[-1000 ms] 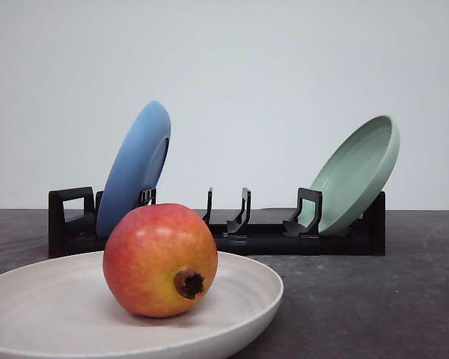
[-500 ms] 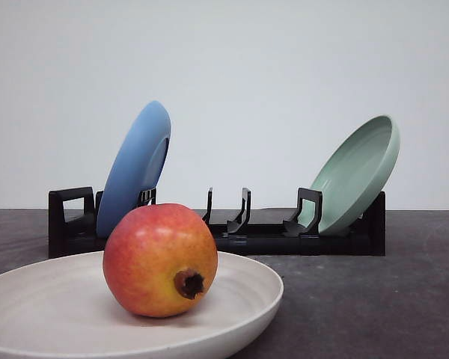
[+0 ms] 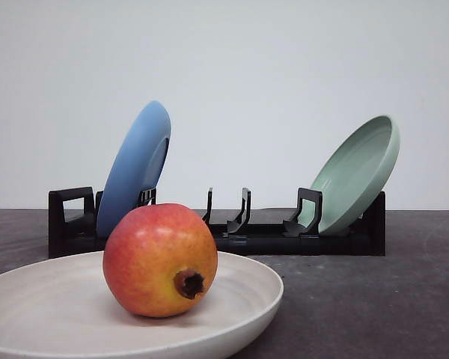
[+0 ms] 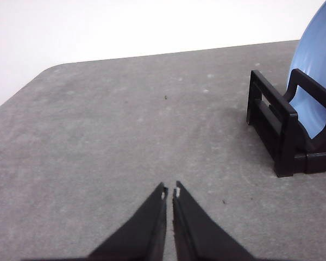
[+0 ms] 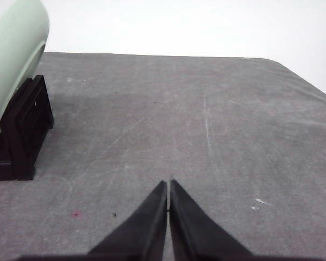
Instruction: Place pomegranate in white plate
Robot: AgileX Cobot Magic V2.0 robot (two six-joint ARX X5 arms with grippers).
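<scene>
Two grippers, left [image 4: 169,191] and right [image 5: 168,185], clenched on nothing above bare table; pomegranate [image 3: 160,259] already resting inside white plate [image 3: 248,299] near front edge — placing seemingly finished, no further move apparently called for.

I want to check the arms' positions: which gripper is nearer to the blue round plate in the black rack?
Left. The left gripper, shut, sits beside the rack end holding the blue plate; the right gripper is by the green plate.

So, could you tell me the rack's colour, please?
The rack is black, clearest in the front view.
</scene>
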